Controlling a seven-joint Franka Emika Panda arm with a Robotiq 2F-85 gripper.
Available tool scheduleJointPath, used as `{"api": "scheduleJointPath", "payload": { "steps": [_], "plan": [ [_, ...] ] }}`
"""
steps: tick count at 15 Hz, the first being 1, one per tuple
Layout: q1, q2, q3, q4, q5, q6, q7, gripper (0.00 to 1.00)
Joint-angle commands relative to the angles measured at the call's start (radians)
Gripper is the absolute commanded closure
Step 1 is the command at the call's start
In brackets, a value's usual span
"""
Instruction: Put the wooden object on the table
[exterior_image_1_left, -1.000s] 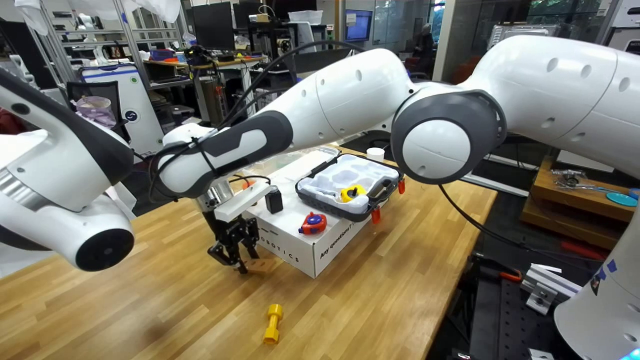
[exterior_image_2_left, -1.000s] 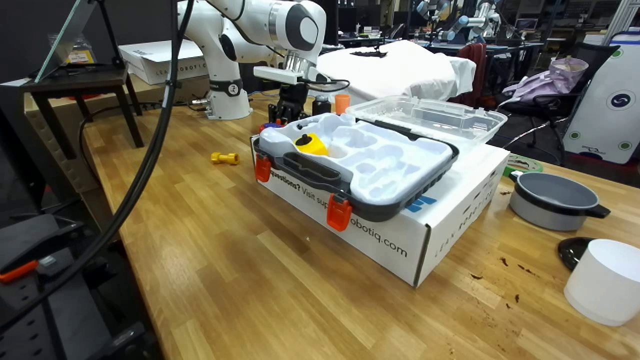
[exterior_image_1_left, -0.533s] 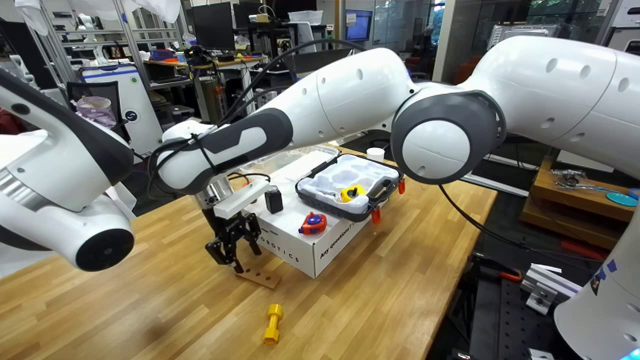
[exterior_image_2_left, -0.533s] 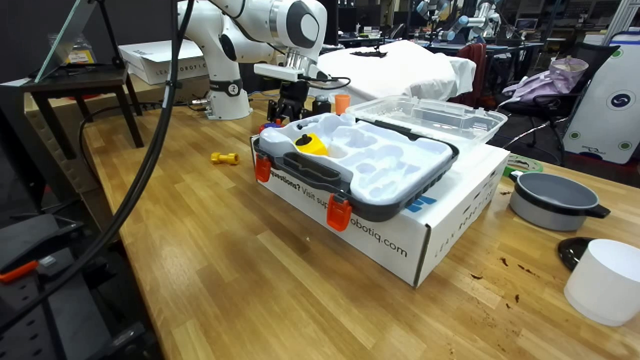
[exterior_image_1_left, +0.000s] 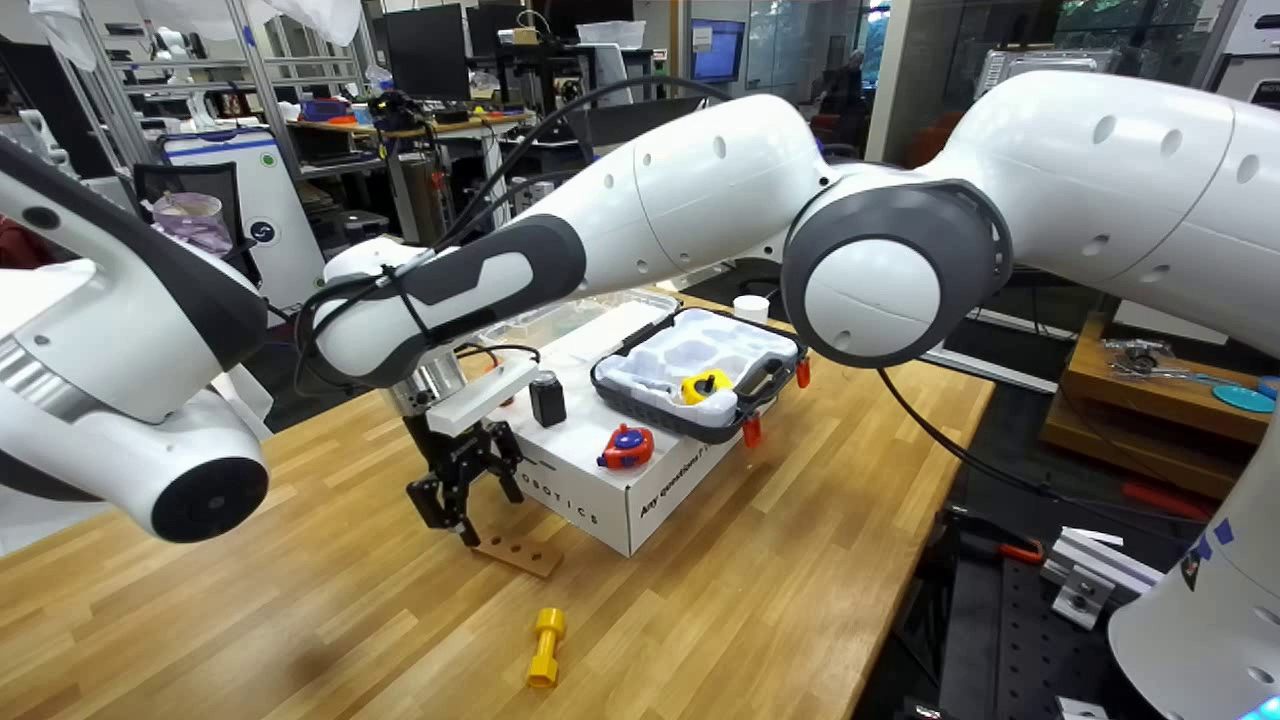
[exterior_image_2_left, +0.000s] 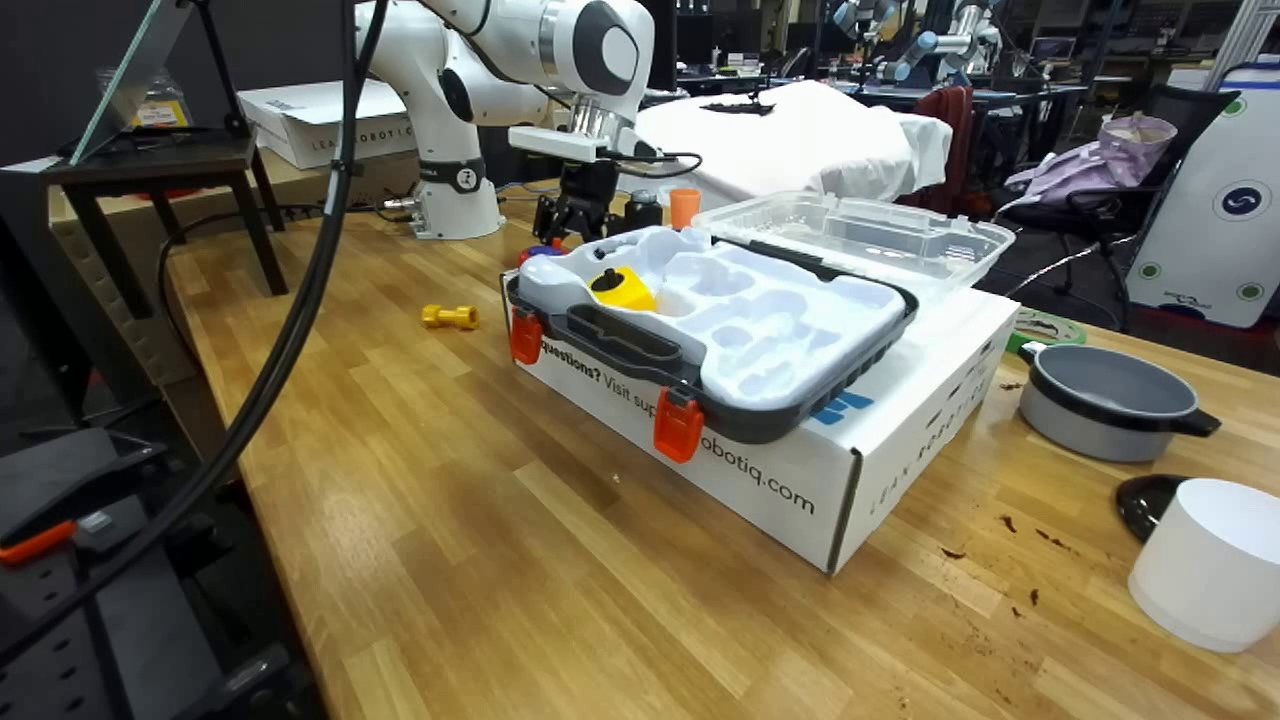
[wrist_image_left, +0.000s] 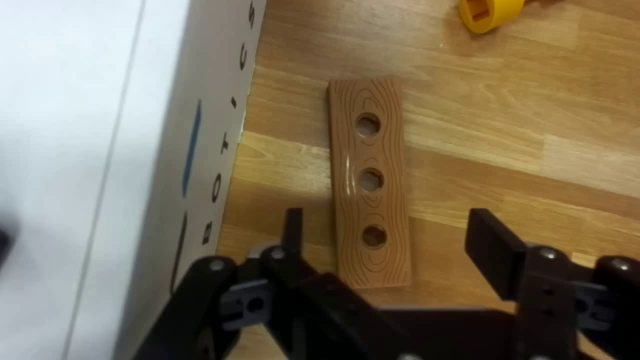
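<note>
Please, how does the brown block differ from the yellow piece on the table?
The brown block is flat and rectangular; the yellow piece has a thin middle and thicker ends. The block shows wood grain lines and three holes; the yellow piece is one plain colour. Both lie on the table.

A white panel (exterior_image_1_left: 285, 205) stands beside a black mesh chair (exterior_image_1_left: 235, 200) in both exterior views; dark floor (exterior_image_2_left: 1160, 320) lies beneath the chair. In an exterior view, a desk (exterior_image_1_left: 462, 127) and monitor (exterior_image_1_left: 428, 55) stand beyond it. Well apart from it, greenery (exterior_image_1_left: 1120, 20) shows beyond glass walls (exterior_image_1_left: 800, 55).
</note>
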Motion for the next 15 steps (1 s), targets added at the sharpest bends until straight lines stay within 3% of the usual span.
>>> {"api": "scheduleJointPath", "payload": {
  "steps": [1,5,14,15],
  "plan": [
    [-0.018,-0.06,0.005,-0.052,0.01,0.012,-0.003,0.0],
    [-0.048,-0.147,0.013,-0.129,0.018,0.043,-0.04,0.0],
    [-0.172,-0.393,0.027,-0.502,0.048,0.111,-0.284,0.0],
    [-0.15,-0.296,0.013,-0.341,0.031,0.051,-0.233,0.0]
  ]
}}
